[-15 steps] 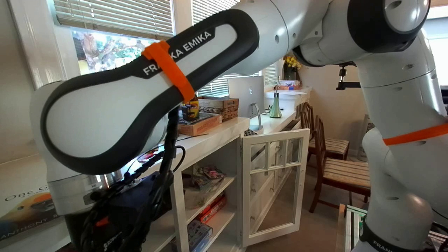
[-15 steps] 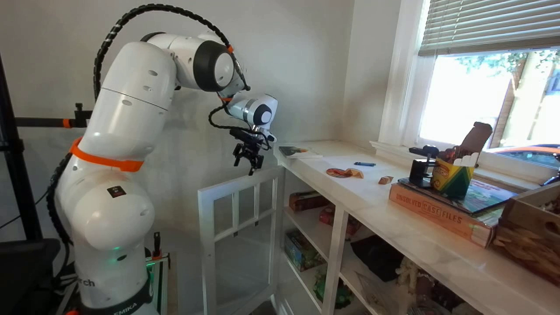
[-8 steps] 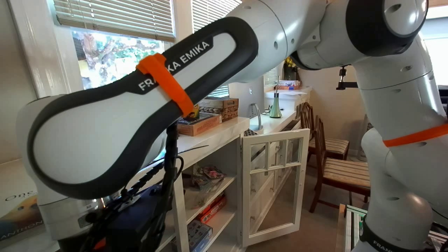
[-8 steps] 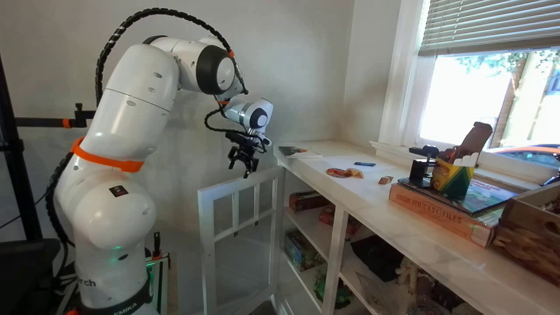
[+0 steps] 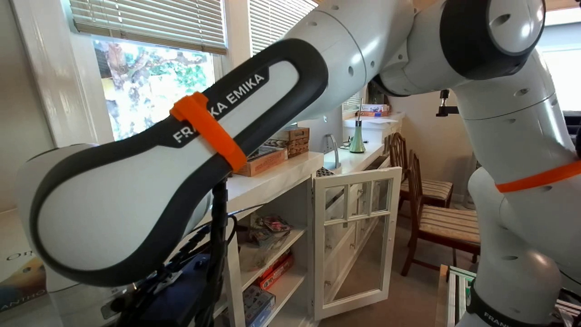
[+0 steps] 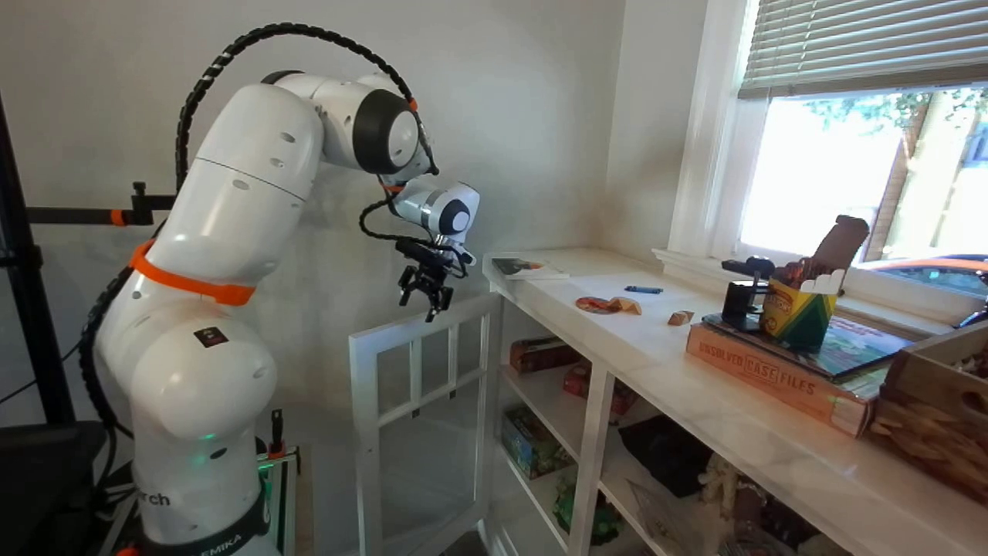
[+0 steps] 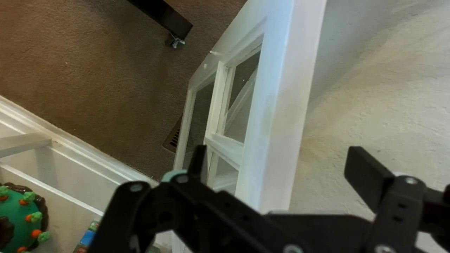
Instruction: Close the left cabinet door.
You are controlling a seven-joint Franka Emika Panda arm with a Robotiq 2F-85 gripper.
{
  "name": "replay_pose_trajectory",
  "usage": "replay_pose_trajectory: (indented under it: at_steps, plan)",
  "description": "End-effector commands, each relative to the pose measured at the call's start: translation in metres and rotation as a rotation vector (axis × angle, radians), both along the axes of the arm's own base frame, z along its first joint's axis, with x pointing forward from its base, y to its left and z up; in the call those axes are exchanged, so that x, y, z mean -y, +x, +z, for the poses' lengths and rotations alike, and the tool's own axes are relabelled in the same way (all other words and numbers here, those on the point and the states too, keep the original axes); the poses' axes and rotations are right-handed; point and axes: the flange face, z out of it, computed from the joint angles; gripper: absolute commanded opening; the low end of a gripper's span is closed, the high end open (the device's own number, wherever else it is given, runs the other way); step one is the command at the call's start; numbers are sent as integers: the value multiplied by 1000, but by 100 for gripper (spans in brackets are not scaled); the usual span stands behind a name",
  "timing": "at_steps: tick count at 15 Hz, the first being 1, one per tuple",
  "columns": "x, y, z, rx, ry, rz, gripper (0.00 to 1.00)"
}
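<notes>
One white counter (image 6: 648, 344) beside a window (image 6: 834, 177), brown carpet (image 7: 105, 70) below, claw (image 7: 277, 156) spread wide over the cabinet door (image 7: 270, 105).

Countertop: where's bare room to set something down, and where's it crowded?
In an exterior view, bare countertop runs along the front edge, before the orange box. Another patch lies between the book and the blue stick. Crowded: over the orange box stand a crayon box and a black device, a wooden crate beside it.

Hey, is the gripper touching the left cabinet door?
Cannot tell. In an exterior view the gripper overlaps the top of the left cabinet door, hiding any gap, and the wrist view leaves depth unclear.
</notes>
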Motion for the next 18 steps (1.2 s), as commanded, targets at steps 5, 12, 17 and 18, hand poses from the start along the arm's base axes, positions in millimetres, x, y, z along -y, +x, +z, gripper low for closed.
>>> replay_pose_trajectory:
  at_steps: [5, 12, 17, 18]
  plan:
    - [-10, 4, -18, 22, -27, 9, 100]
    - [-15, 13, -22, 111, -14, -3, 100]
    - [-16, 16, -23, 152, -17, -3, 100]
    - [-16, 17, -23, 161, -20, -3, 100]
